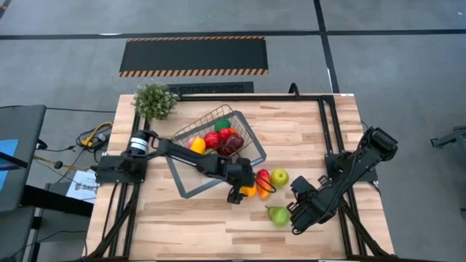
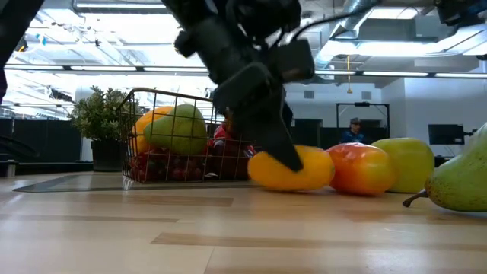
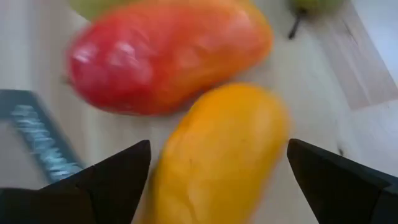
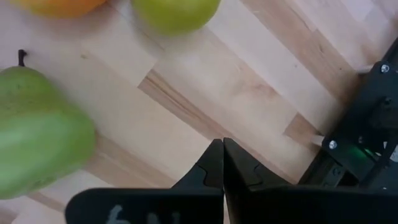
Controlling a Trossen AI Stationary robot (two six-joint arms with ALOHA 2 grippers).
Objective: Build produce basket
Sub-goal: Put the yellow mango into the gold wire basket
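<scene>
Over yellow fruit [image 3: 217,155], left claw [image 1: 240,193] spread.

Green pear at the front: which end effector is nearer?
Right. The right end effector sits shut just beside the green pear; the left end effector is open over the yellow-orange fruit, farther off.

The light wooden surface [image 1: 218,225] carries a grey tray [image 1: 191,182] with the wire basket [image 1: 247,138] on it, and a potted plant [image 1: 154,100] at a far corner. Lying loose on the boards: a yellow-orange piece [image 1: 249,191] touching a red-orange one [image 1: 263,178], a green apple [image 1: 279,177] just beside that, and a green pear [image 1: 277,215] nearer the front edge
</scene>
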